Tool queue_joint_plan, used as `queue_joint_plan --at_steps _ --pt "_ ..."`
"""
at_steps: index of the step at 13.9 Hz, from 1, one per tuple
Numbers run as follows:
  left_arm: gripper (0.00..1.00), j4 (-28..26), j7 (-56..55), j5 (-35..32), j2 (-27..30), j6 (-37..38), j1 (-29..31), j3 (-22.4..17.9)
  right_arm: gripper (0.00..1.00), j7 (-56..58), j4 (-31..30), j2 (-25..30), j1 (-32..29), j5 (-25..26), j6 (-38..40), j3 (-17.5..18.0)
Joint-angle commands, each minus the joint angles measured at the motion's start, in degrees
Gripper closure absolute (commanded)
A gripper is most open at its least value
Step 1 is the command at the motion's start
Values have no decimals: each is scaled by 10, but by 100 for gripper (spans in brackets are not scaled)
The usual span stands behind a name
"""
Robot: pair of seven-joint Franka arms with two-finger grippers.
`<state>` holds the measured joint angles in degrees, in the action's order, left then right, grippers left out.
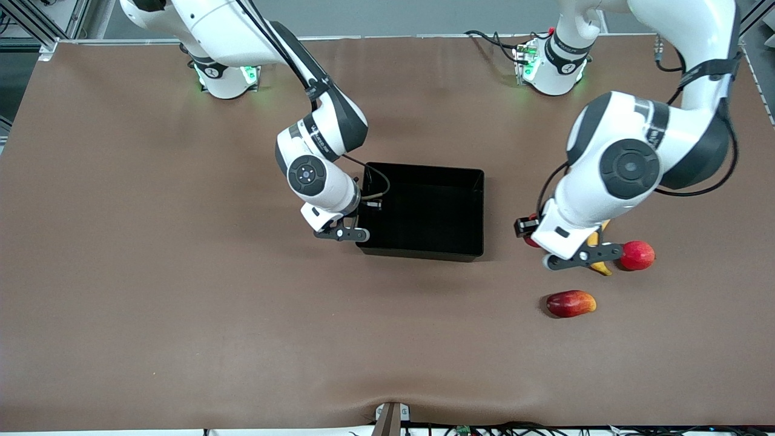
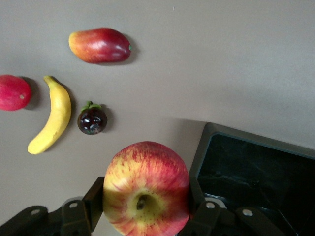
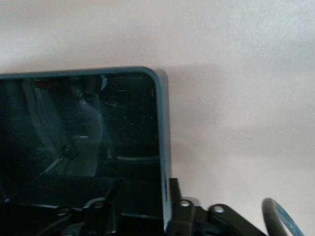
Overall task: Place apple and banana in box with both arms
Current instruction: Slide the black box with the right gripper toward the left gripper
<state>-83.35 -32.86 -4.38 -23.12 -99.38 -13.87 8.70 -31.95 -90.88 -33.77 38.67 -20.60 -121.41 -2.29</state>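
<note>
Nearest the front cam, an oblong dark-red fruit w/ yellow tip (image 1: 570, 303) is seen lying on the counter (image 1: 181, 272), toward the left arm's end. It is no part of the task.

Just farther back, the banana (image 1: 602, 266) is found on the counter, mostly hidden under the left arm. A plain pinkish-red round fruit (image 1: 637, 255) lies just beside it. In the left wrist view a small dark fruit w/ green cap (image 2: 92, 120) is seen beside the banana, apart from it.

The left tool (image 1: 584, 255) is held over this fruit group. It is clamped on the apple (image 2: 146, 189): one finger is pressed to each flank, the yellowish dimple turned to the wrist cam. The apple is thus carried off the counter, not yet in the box.

Farther back, mid-counter, the box (image 1: 424, 249) is seen w/ nothing visible inside. The right tool (image 1: 342, 234) is set at the box wall toward the right arm's end. Its jaws are stood apart, one finger inside the wall and one outside; no pinch on the wall is made out.

Step in hand, as judged: apple picked, transfer to box pending. Next move: the apple is to be carried over the box interior, lowered, then released. The banana is left for afterwards, prob. for the left arm, on whose side it lies.
</note>
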Motion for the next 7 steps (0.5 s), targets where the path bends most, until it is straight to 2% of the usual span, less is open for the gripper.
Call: queue_joint_plan --at_steps 1,3,5,7 --pt "100 -19 -9 -7 18 2 9 0 0 -2 96 4 -39 -6 118 2" --pt "100 -23 -9 0 17 -6 13 -1 0 3 126 12 -67 0 158 1" --pt "100 -31 -10 0 13 -17 12 -1 0 11 152 19 -89 53 193 2" --pt "100 -58 -9 3 19 -35 10 1 0 11 212 19 -120 68 265 3"
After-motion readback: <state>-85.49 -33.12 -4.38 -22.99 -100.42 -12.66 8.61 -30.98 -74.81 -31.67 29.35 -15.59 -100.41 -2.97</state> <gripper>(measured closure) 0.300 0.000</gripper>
